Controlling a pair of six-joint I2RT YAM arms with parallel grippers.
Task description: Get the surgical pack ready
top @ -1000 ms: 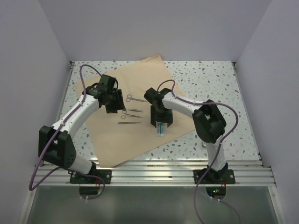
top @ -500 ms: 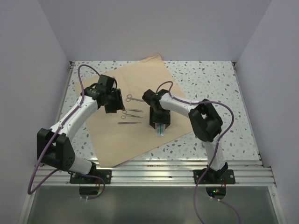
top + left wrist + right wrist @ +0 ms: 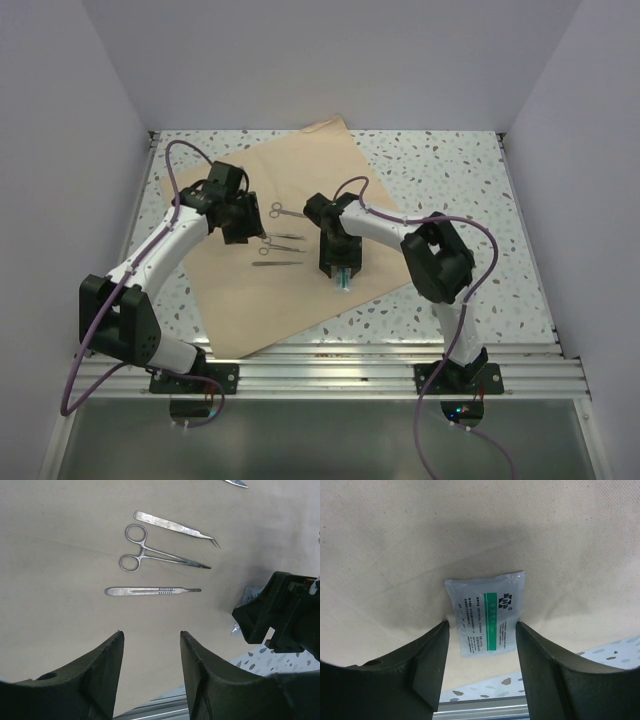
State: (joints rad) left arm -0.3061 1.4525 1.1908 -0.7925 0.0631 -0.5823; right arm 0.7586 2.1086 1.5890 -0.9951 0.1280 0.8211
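The tan wrapping sheet (image 3: pixel 290 180) lies flat and wide on the table, also filling the left wrist view (image 3: pixel 60 540) and the right wrist view (image 3: pixel 395 530). On it lie steel scissors-like forceps (image 3: pixel 150 556), a thin tweezer (image 3: pixel 175 528) and a scalpel handle (image 3: pixel 150 590). A small clear packet with a green stripe (image 3: pixel 487 612) lies on the sheet. My right gripper (image 3: pixel 482 625) is open just above the packet, jaws on either side of it. My left gripper (image 3: pixel 150 635) is open and empty over the sheet, near the instruments.
The speckled table (image 3: pixel 450 170) surrounds the sheet. An aluminium rail (image 3: pixel 330 365) runs along the near edge. White walls close in the left, right and back. The right arm's black wrist (image 3: pixel 280 610) shows at the right of the left wrist view.
The right gripper has shifted slightly left over the packet. The left arm has barely moved.
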